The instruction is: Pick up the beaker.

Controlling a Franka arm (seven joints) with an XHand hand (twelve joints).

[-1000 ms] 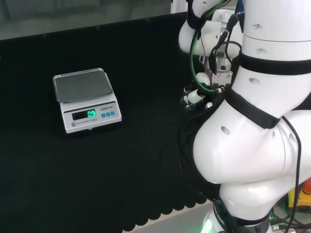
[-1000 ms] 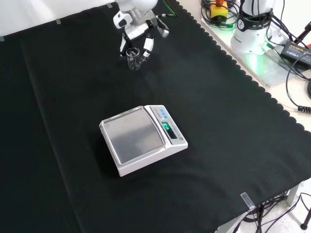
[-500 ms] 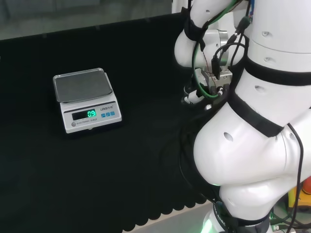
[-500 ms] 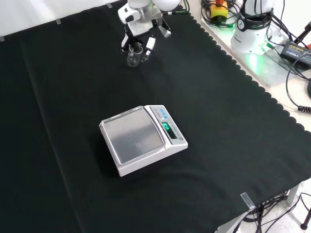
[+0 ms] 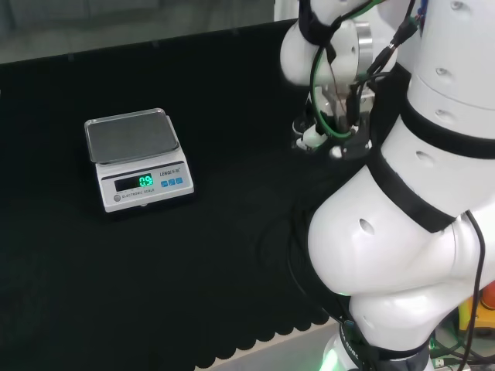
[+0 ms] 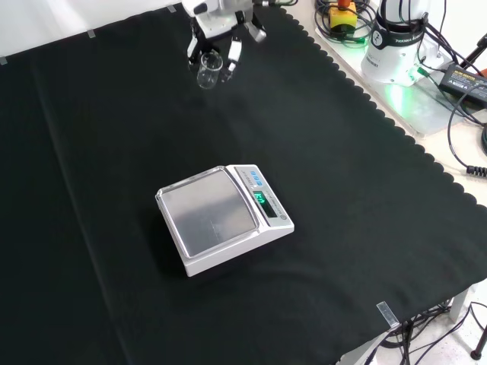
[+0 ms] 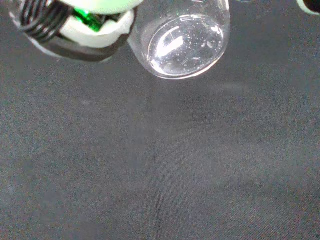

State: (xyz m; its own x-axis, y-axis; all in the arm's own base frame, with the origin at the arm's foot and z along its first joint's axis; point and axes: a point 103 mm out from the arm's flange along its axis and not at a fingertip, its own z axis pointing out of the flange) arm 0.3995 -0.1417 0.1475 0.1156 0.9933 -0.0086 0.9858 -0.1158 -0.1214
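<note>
A small clear glass beaker [image 6: 208,70] hangs above the black cloth at the far end of the bench in the front view, with the black and white hand [image 6: 221,32] curled round it from above. In the wrist view the beaker's round bottom [image 7: 183,41] shows close up, off the cloth, beside a fingertip [image 7: 82,27]. In the head view the hand [image 5: 319,137] sits just left of the white arm links, and the beaker is hard to make out there.
A white digital scale [image 6: 224,218] with a grey pan and a lit green display stands mid-cloth, and shows at the left in the head view [image 5: 138,159]. Cables and the arm's base [image 6: 396,46] lie beyond the cloth's scalloped right edge.
The hand has risen with the beaker in it. In the front view both moved toward the top; in the head view the fingers sit higher.
</note>
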